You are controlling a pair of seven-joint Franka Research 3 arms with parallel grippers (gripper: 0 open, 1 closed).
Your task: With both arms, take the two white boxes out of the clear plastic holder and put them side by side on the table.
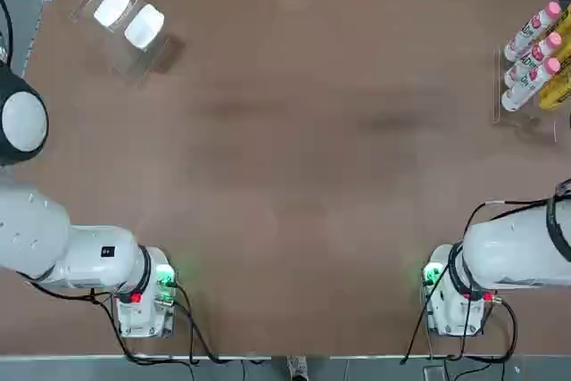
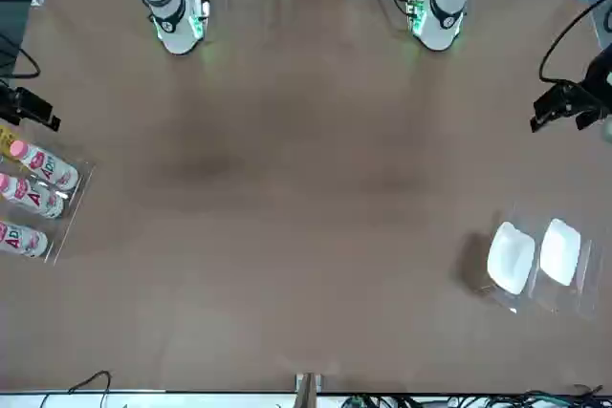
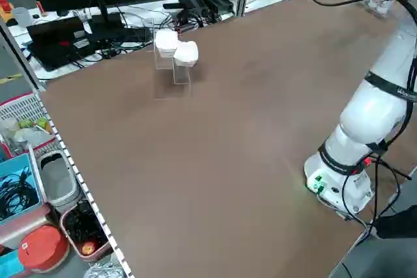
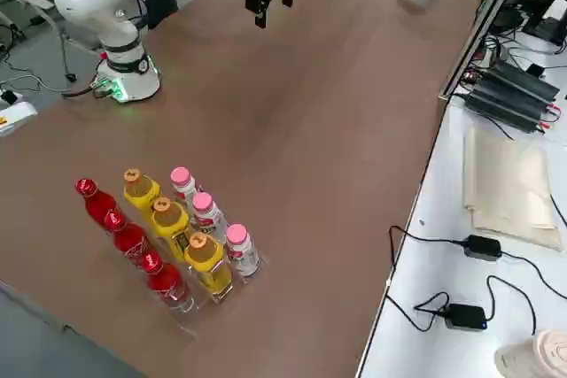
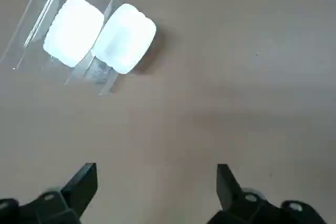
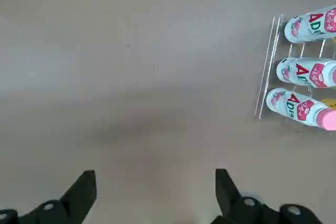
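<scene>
2 white boxes (image 1: 129,17) stand in clear holder (image 1: 134,60); both claws (image 5: 156,182) (image 6: 155,184) spread, empty.

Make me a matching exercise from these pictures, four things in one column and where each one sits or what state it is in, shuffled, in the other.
Things:
1. two white boxes
2. pink-capped bottles
3. left hand
4. red-capped bottles

Places or states:
A. open, above bare table, short of the boxes
B. in the clear plastic holder at the far corner on the robot's left
C. in the rack's row nearest the table's edge, right side view
D. in a clear rack at the table's far right edge

Pairs: 1-B, 2-D, 3-A, 4-C
</scene>
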